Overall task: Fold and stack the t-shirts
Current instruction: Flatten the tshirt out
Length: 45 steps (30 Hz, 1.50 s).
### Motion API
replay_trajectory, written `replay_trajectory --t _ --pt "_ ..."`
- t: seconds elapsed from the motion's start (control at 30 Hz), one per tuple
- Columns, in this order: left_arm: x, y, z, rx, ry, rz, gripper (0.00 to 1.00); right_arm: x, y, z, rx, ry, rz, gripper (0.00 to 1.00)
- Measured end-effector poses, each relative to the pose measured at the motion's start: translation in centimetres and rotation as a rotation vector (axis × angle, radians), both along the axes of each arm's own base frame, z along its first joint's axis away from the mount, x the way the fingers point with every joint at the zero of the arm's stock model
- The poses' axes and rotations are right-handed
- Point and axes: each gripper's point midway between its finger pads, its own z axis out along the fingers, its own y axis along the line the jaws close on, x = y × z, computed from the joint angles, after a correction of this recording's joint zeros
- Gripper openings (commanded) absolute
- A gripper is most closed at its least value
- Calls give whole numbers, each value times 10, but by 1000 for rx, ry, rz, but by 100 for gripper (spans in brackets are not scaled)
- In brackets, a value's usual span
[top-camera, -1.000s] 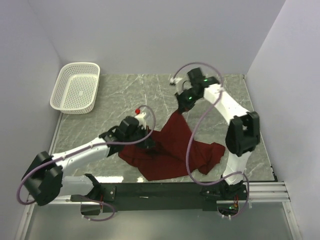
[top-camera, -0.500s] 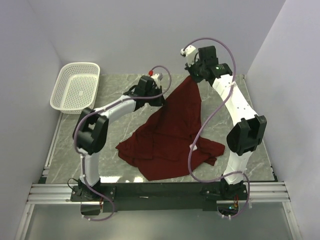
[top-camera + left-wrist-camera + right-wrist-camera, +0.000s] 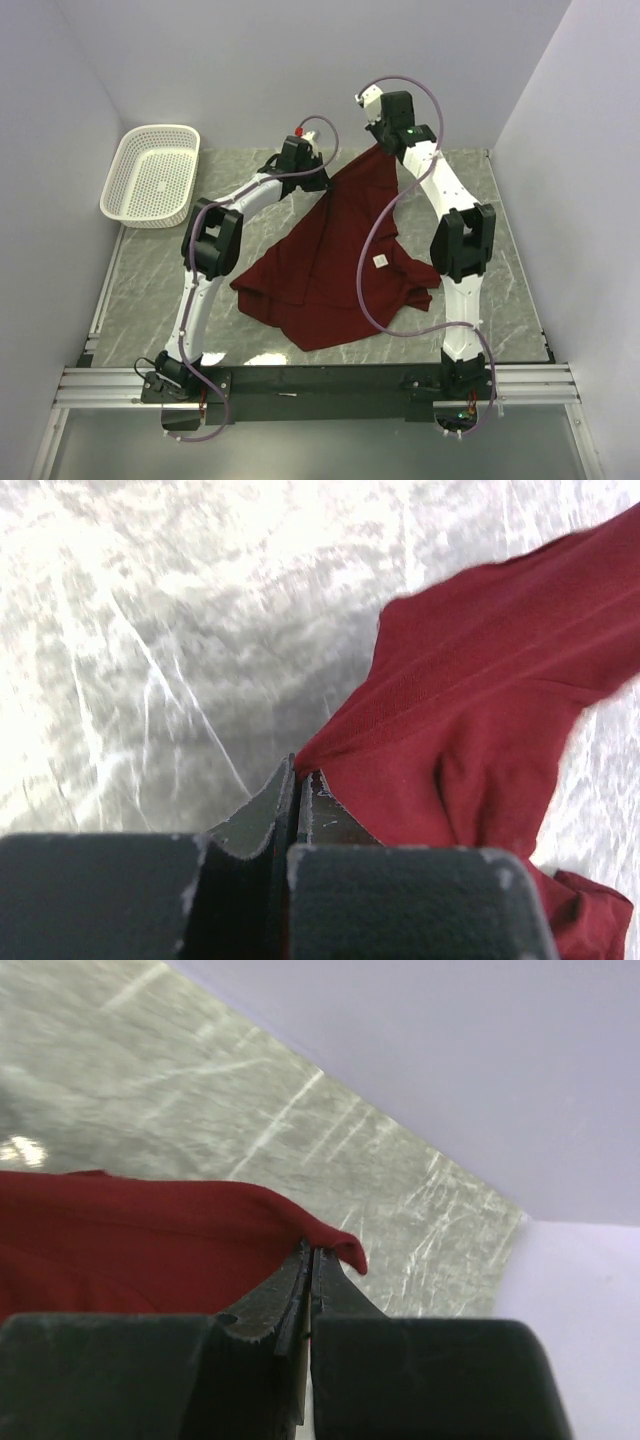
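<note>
L gripper (image 3: 299, 782) & R gripper (image 3: 309, 1254) each clamp an edge of the maroon t-shirt (image 3: 330, 262), far side raised over marble table (image 3: 150, 275).

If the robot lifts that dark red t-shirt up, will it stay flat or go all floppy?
Probably floppy: the dark red cotton t-shirt drapes and bunches below the two pinched corners. Likely light too: the left fingers hold it by just an edge.
</note>
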Motion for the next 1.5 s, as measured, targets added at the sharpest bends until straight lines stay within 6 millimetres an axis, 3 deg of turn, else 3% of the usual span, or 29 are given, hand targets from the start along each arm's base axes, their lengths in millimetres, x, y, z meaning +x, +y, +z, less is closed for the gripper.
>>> replay_trajectory --t 0.07,0.1,0.13,0.17,0.2,0.3,0.43,0.53,0.6,0.7,0.8,0.9,0.97,1.03,1.1,1.17,1.27,1.5 --pt "8 -2 -4 -11 6 8 6 8 -4 -12 -21 6 -18 1" --pt "12 -3 -5 -16 5 11 10 13 -5 -17 -30 1 -30 21" --pt "15 -3 -6 -20 5 16 17 17 -7 -20 -35 -6 -49 35" --pt "17 -3 -6 -23 8 21 35 23 -10 -21 -45 -15 -71 47" --pt "18 -1 -6 -24 12 29 42 30 -12 -21 -53 -33 -92 62" --pt "24 5 -2 -19 6 71 61 43 -19 -17 -59 -73 -153 71" --pt "28 25 12 9 -19 142 68 31 -20 -21 8 -34 -154 75" --pt "15 49 43 40 -60 170 68 -17 -14 -39 86 124 -39 68" --pt "1 64 74 45 -105 171 67 -67 -6 -47 154 246 71 65" --pt "-43 82 121 64 -175 146 67 -154 9 -46 290 375 241 64" --pt "-108 81 138 97 -210 91 65 -235 30 -41 427 434 404 64" --pt "-187 63 115 148 -172 -4 55 -297 43 -44 528 490 510 64" --pt "-233 56 78 209 -99 -61 49 -325 47 -48 580 518 551 64" --pt "-273 70 27 318 22 -64 44 -344 49 -54 615 535 569 64" --pt "-295 82 -3 396 92 -52 43 -355 47 -60 638 541 569 64" --pt "-311 97 -24 477 150 -16 43 -361 39 -66 667 539 546 64" --pt "-314 98 -36 532 158 29 43 -355 24 -68 710 517 487 64" --pt "-311 77 -56 606 152 73 42 -345 8 -63 770 484 441 64"
